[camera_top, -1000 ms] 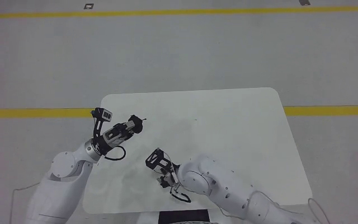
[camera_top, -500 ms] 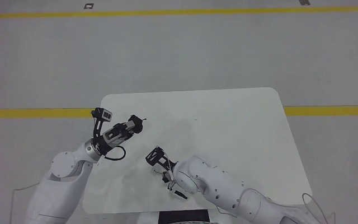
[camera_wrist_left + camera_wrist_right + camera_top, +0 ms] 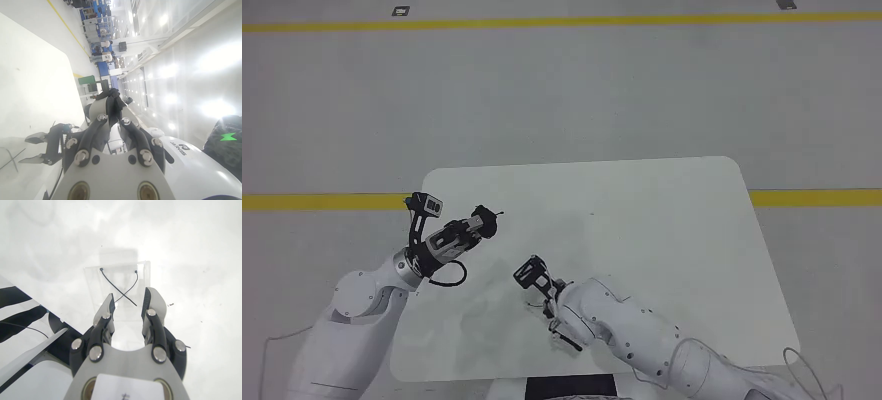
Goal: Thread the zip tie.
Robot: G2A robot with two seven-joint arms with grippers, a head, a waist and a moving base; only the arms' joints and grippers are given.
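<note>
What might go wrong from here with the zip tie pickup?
The two zip ties lie crossed in the clear tray, so the open right gripper above them may pinch both or drag one along. They are thin and flat on its floor, so a grip may miss.

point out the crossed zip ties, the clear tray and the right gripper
crossed zip ties (image 3: pixel 123 294), right wrist view, where the two straps cross
clear tray (image 3: pixel 117 265), right wrist view, its far rim
right gripper (image 3: pixel 129 292), right wrist view, midway between its open fingertips
</note>
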